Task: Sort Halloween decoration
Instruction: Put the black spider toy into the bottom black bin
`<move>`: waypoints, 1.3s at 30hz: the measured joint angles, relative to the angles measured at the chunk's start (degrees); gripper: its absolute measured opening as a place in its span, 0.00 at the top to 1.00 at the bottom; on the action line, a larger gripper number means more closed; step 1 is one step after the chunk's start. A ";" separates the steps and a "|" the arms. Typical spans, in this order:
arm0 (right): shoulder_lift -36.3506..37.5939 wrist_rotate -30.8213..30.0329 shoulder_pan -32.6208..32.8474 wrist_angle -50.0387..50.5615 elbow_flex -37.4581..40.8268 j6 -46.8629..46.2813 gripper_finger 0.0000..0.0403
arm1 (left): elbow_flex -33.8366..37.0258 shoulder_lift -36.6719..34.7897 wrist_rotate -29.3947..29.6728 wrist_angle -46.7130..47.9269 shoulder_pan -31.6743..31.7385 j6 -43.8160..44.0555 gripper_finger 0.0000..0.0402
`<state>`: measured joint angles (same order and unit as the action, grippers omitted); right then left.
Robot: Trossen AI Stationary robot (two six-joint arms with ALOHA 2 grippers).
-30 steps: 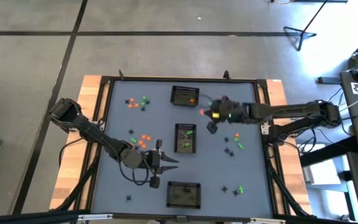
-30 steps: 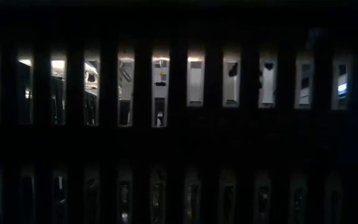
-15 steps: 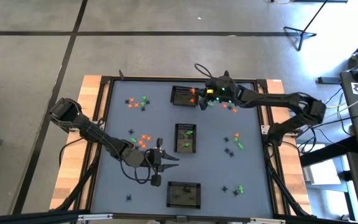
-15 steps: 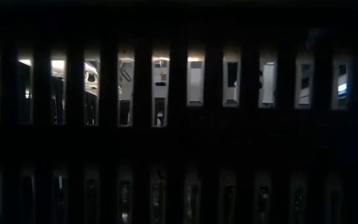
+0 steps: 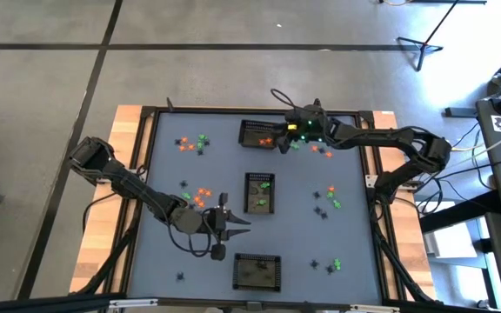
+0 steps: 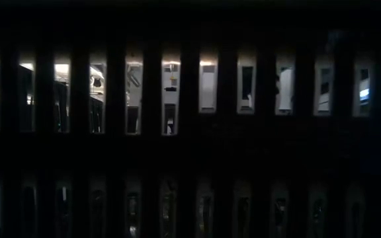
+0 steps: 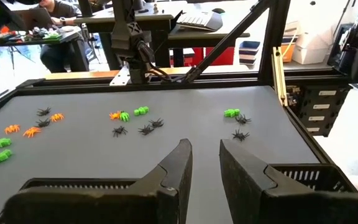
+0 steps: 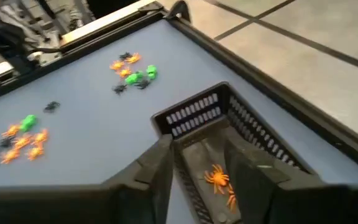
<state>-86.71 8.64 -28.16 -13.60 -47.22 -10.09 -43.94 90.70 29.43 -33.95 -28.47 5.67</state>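
Across the grey tabletop (image 5: 233, 174) trinkets lie scattered, and the right end effector (image 5: 278, 139), having swung from mid-table to the far mesh basket (image 5: 258, 134), now stands parted above an orange spider (image 8: 217, 177) inside it, likely delivered, while the left end effector (image 5: 233, 224), slightly apart, waits near.

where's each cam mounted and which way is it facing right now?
High view: overhead, straight down on the table; both arms show.
Low view: table height, looking through a dark slatted wall into the room; no arm visible.
Left wrist view: on the left arm, facing across the table; left gripper in front, jaws parted.
Right wrist view: on the right arm, over the far basket; right gripper, jaws open.
Shared: high and right wrist views both show that basket.
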 joint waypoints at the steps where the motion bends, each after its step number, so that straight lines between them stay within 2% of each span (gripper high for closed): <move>1: 0.21 1.68 0.00 0.10 0.00 -0.29 0.62 | 0.00 0.00 0.01 0.10 0.00 0.13 0.81; 6: 4.18 10.50 0.84 0.17 0.00 -2.02 0.63 | 0.00 -0.76 0.04 4.07 -0.17 1.69 0.81; 13: 14.00 10.36 8.99 3.67 0.02 -0.11 0.68 | -3.30 -7.78 0.26 27.48 -0.75 14.61 0.81; 19: 20.75 -0.18 19.95 9.98 0.02 3.94 0.70 | -8.25 -10.14 0.08 41.35 -3.63 20.94 0.81; 26: 22.03 -11.99 32.92 17.98 0.05 4.52 0.70 | -15.87 -10.14 -0.14 64.39 -8.15 34.42 0.81; 34: 20.47 -24.55 45.91 14.38 0.07 4.41 0.70 | -16.96 -10.13 -4.90 73.95 -13.49 49.29 0.81; 39: 20.60 -31.65 51.69 12.46 1.87 4.30 0.70 | -16.63 -8.00 -6.94 78.37 -17.36 58.83 0.81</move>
<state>-66.12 -23.01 23.52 -1.14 -45.35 -5.79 -60.58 82.69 22.49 44.42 -45.83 64.51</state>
